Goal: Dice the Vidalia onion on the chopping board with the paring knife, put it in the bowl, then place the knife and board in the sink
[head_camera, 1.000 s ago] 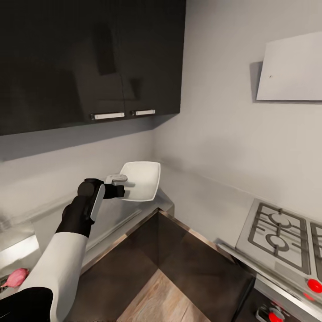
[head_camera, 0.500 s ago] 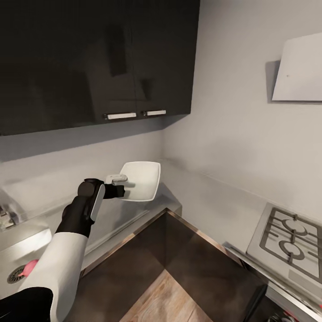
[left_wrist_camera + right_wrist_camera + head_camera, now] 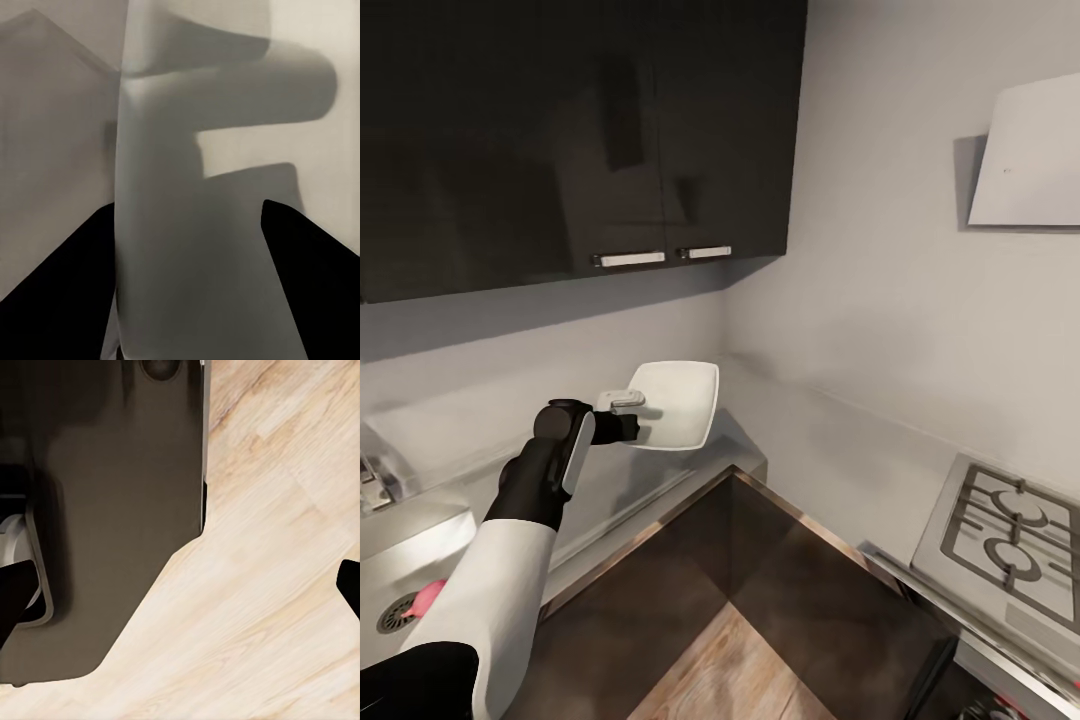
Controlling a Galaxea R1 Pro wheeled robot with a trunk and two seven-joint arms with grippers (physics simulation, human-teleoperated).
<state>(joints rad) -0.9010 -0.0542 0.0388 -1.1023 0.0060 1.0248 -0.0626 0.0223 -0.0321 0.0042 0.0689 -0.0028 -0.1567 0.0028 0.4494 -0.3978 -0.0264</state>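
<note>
My left gripper (image 3: pixel 630 415) is shut on the near rim of the white squarish bowl (image 3: pixel 678 400), holding it in the air above the countertop (image 3: pixel 810 440) near the corner. In the left wrist view the bowl's rim (image 3: pixel 187 225) runs between the dark fingers (image 3: pixel 52 292). The pinkish Vidalia onion (image 3: pixel 428 596) lies in the steel sink (image 3: pixel 400 560) at the lower left, beside the drain and partly hidden by my left arm. The right gripper (image 3: pixel 180 592) is open, pointing down at the wooden floor with nothing between its fingers.
Dark wall cabinets (image 3: pixel 560 140) hang above the counter. A gas hob (image 3: pixel 1010 540) lies at the right, under a white hood (image 3: pixel 1030 150). The faucet (image 3: pixel 370 485) stands at the left edge. Dark base cabinets (image 3: pixel 760 560) meet the wooden floor (image 3: pixel 730 670).
The head view has swung left, so the hob slid right and the sink with its drain came into view. The left arm still holds the bowl the same way.
</note>
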